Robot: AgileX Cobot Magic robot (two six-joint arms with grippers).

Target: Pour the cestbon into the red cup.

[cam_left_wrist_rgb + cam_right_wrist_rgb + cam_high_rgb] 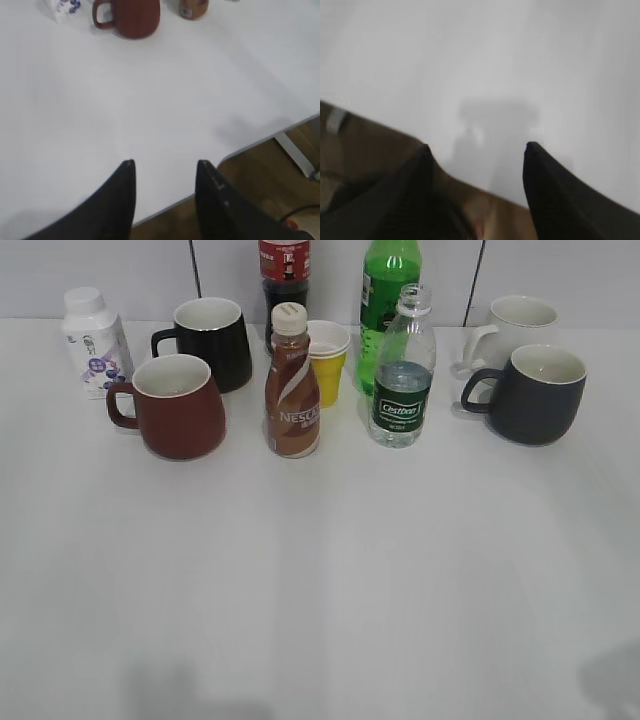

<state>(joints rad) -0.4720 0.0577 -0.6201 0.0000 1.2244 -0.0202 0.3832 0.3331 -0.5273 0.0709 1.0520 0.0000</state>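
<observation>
The cestbon (402,370), a small clear uncapped bottle with a dark green label, stands upright right of centre at the back of the white table. The red cup (178,406) stands upright at the left, handle to the left; its lower part also shows at the top of the left wrist view (131,18). Neither gripper shows in the exterior view. My left gripper (164,162) is open and empty over the table's near edge, far from the cup. My right gripper (476,146) is open and empty over the table's edge; the cestbon is out of its view.
A brown Nescafe bottle (292,383) stands between cup and cestbon. Behind are a black mug (212,342), a yellow paper cup (328,361), a green soda bottle (388,300) and a cola bottle (284,268). A white bottle (93,341) stands far left; a dark mug (532,393) and a white mug (510,328) stand right.
</observation>
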